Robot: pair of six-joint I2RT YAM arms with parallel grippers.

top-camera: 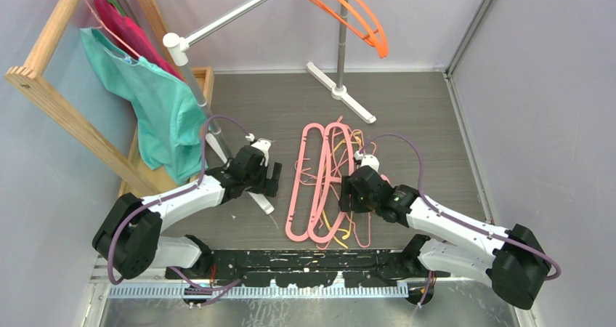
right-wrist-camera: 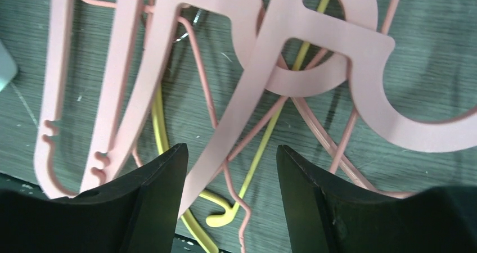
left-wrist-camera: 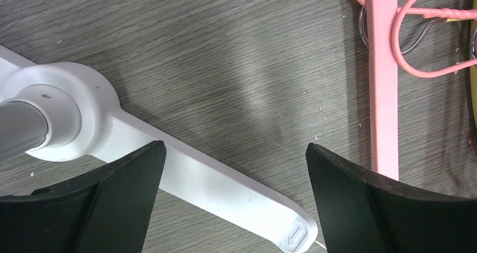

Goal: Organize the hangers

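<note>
Both arms reach low over the floor. The right gripper [right-wrist-camera: 230, 152] stands apart astride a thick pink hanger [right-wrist-camera: 247, 90]; the left gripper [left-wrist-camera: 234, 146] is spread above the rack foot [left-wrist-camera: 214, 191].

Light: I see soft, even brightness.
Glare: pale sheen on tabletop [left-wrist-camera: 253, 90], 12 o'clock.
Blur: fingers [right-wrist-camera: 146, 208], 6 o'clock.

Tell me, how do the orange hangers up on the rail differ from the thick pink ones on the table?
The orange hangers hang in the air from the rail; the pink hangers lie flat on the table. The orange hangers are clear of the pile, while the pink hangers lie tangled with a thin yellow hanger and other thin ones. Both are bare, with no clothes on them.
</note>
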